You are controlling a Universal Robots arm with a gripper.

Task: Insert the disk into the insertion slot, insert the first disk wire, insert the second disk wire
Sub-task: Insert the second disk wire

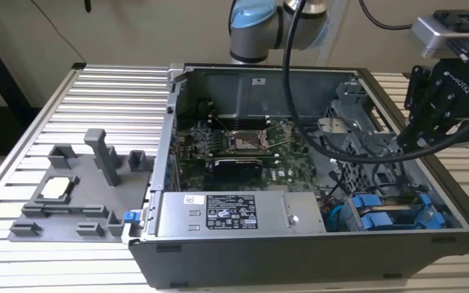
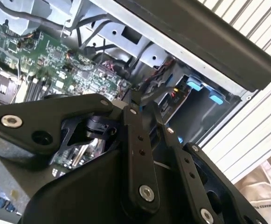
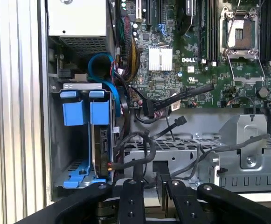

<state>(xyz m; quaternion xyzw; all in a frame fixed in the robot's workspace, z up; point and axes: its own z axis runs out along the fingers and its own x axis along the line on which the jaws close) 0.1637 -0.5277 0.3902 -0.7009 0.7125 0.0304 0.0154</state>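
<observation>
The case (image 1: 300,256) lies open on the slatted tabletop (image 1: 112,91). The disk (image 3: 100,140) stands on edge in the slot (image 3: 72,156), in the case's corner next to the supply box (image 1: 226,213). Its blue tabs (image 1: 373,213) are level with the slot's mouth. That corner is tight: the case's wall (image 3: 44,116) runs close along one side of the slot, and its black rim (image 2: 210,42) closes off the end. A blue cable (image 3: 102,60) loops between the slot and the supply box.

More room lies toward the case's middle, over the board (image 1: 243,146). Black wires (image 3: 135,156) sag across the perforated cage (image 3: 191,147) beside the slot, and one loose plug (image 3: 182,120) lies there.

The tool (image 1: 403,143) hangs above the case's side on the exterior view's right, over the cage and among those wires. In both wrist views the tool (image 3: 149,175) (image 2: 144,105) sits just beside the slot, apart from the disk. It is partly open.
</observation>
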